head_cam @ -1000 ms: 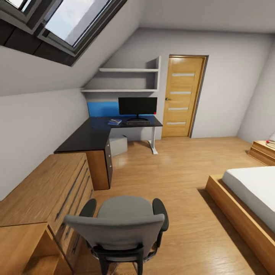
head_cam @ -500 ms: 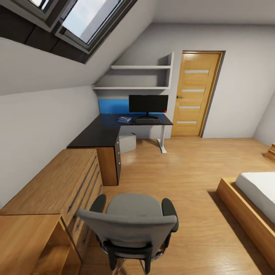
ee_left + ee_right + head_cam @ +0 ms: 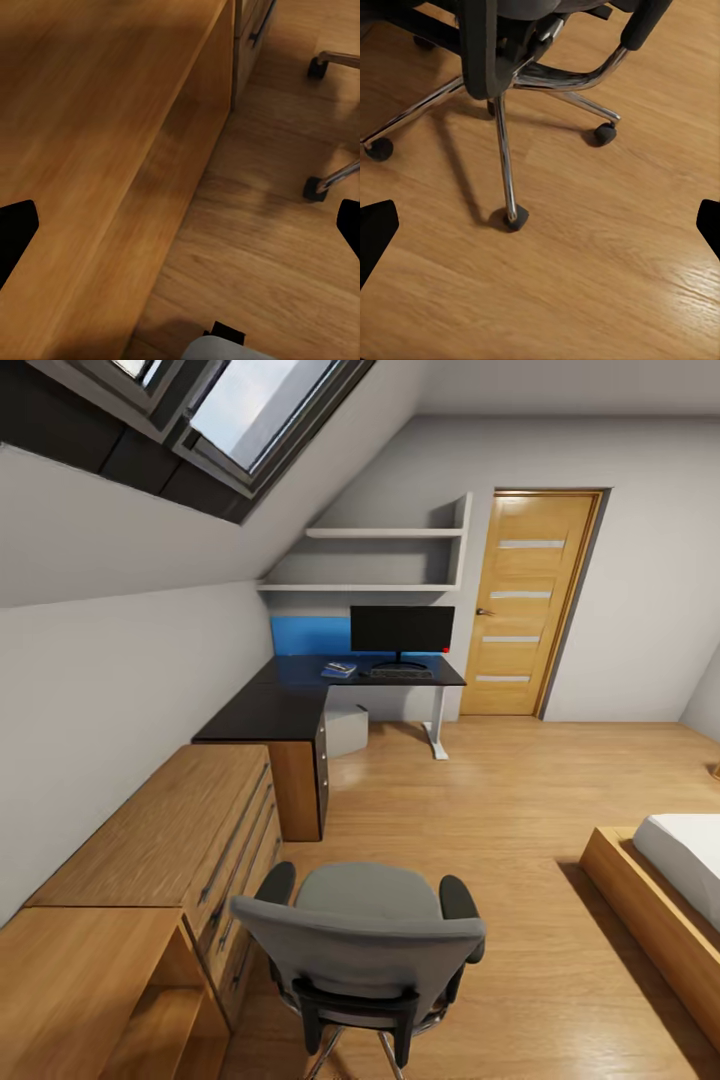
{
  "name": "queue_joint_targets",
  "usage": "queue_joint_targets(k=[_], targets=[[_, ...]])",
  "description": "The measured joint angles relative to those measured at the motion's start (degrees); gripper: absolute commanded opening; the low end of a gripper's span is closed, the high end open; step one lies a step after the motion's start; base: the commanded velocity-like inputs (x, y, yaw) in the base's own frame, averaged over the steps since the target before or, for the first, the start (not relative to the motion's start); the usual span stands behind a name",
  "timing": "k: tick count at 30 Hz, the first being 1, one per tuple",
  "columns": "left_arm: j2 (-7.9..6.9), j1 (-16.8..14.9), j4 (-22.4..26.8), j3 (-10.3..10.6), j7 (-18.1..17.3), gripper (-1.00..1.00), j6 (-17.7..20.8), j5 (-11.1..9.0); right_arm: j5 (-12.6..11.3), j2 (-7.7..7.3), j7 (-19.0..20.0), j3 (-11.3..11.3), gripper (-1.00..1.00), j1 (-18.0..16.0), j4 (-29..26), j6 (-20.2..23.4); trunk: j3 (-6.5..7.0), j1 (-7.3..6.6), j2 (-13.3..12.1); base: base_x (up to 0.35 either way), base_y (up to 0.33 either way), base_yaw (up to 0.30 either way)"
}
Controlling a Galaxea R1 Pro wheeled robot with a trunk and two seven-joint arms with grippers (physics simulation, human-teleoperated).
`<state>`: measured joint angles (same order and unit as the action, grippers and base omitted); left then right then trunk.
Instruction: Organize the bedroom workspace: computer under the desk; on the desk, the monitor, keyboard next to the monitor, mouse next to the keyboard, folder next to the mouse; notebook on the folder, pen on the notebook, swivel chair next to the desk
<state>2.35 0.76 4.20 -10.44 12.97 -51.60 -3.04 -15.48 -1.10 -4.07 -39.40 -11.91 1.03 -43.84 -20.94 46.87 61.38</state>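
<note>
Head view shifts left across last second: camera turn, not objects moving. Swivel chair (image 3: pixel 365 950) close ahead, well apart from counter (image 3: pixel 300 700). Monitor (image 3: pixel 402 630), keyboard (image 3: pixel 401 673), blue stack (image 3: pixel 339 670) on counter; computer (image 3: pixel 346 730) beneath. Both end effectors wide, empty. Judgement: chair repositioning pending.

Even, soft daylight from the skylight (image 3: pixel 250 410); distinct shadows, slightly blurry renders.
</note>
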Motion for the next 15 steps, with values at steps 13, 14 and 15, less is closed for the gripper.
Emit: queue_joint_targets(k=[13, 14, 15], targets=[[0.00, 0.00, 0.02, 0.00, 0.00, 1.00, 0.03, 0.00, 0.07, -0.15, 0.04, 0.00, 1.00, 0.00, 0.00, 0.00, -0.01, 0.00, 0.00, -0.004, 0.090, 0.001], [0.00, 0.00, 0.01, -0.01, 0.00, 1.00, 0.02, 0.00, 0.07, -0.15, 0.03, 0.00, 1.00, 0.00, 0.00, 0.00, -0.01, 0.00, 0.00, 0.000, 0.079, 0.000], [0.00, 0.00, 0.02, 0.00, 0.00, 1.00, 0.02, 0.00, 0.07, -0.16, 0.02, 0.00, 1.00, 0.00, 0.00, 0.00, -0.01, 0.00, 0.00, 0.000, 0.063, 0.000]])
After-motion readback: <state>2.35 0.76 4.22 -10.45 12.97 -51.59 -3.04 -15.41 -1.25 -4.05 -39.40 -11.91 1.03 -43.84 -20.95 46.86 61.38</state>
